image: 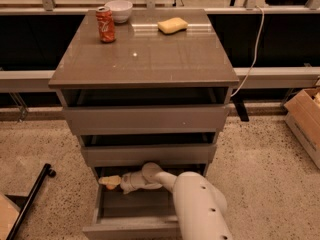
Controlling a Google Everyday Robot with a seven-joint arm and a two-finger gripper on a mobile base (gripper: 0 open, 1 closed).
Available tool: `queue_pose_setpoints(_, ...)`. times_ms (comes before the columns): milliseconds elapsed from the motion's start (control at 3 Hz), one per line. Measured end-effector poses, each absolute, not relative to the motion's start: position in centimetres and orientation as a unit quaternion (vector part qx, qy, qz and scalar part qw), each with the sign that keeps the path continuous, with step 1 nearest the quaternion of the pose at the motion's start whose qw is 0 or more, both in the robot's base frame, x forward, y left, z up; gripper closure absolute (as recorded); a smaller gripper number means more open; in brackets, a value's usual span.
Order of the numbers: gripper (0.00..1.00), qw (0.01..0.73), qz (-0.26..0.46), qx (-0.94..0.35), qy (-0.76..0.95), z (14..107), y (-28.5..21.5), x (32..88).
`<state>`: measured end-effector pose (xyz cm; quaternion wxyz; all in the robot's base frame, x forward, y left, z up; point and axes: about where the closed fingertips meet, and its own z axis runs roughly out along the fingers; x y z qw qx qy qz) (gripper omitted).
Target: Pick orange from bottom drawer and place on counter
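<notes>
The bottom drawer (131, 231) of the grey-brown cabinet is pulled open. My white arm reaches into it from the lower right. My gripper (111, 181) is inside the drawer at its back left corner, under the middle drawer's front. A small bit of the orange (112, 186) shows right at the gripper's tip; most of it is hidden. The counter (150, 59) is the glossy top slab above the three drawers.
On the counter stand a red soda can (105, 24) and a white bowl (119, 10) at the back left, with a yellow sponge (172, 25) at the back. A cardboard box (306, 119) is on the floor at the right. A black pole (30, 199) lies at the lower left.
</notes>
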<state>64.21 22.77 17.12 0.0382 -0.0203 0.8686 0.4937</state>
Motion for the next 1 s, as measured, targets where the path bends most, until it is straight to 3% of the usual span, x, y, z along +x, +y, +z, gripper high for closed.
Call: queue_pose_setpoints(1000,0.00,0.104,0.523,-0.027,0.846,16.7,26.1,66.5)
